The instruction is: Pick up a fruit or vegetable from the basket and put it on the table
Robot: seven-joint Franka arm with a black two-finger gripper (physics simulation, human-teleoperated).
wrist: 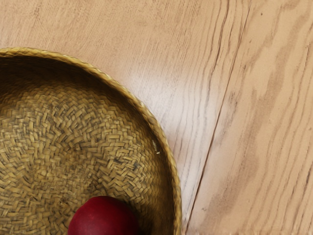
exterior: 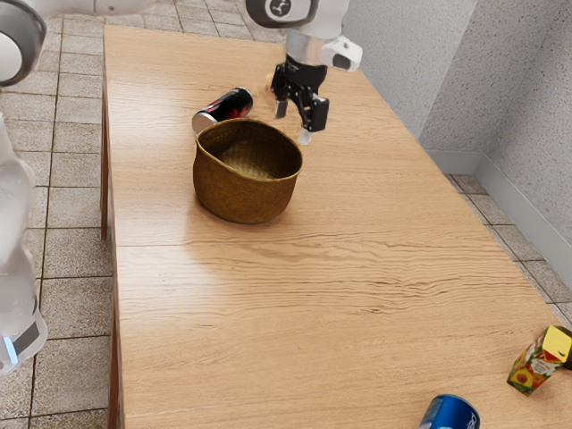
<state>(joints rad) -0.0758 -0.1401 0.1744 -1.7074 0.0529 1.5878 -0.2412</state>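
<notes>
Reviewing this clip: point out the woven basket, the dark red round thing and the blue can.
Woven basket (exterior: 243,193): exterior view, outer wall.
Dark red round thing (wrist: 103,218): wrist view, visible upper part.
Blue can (exterior: 449,415): exterior view, side.

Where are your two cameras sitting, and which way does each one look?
Exterior view: it sits beside my arm, looking down across the table, and shows parts of my arm and my open gripper.
Wrist view: it rides on my hand, looking down into the basket, at a round red thing and some tabletop.
Both share: the basket and the wooden table.
</notes>
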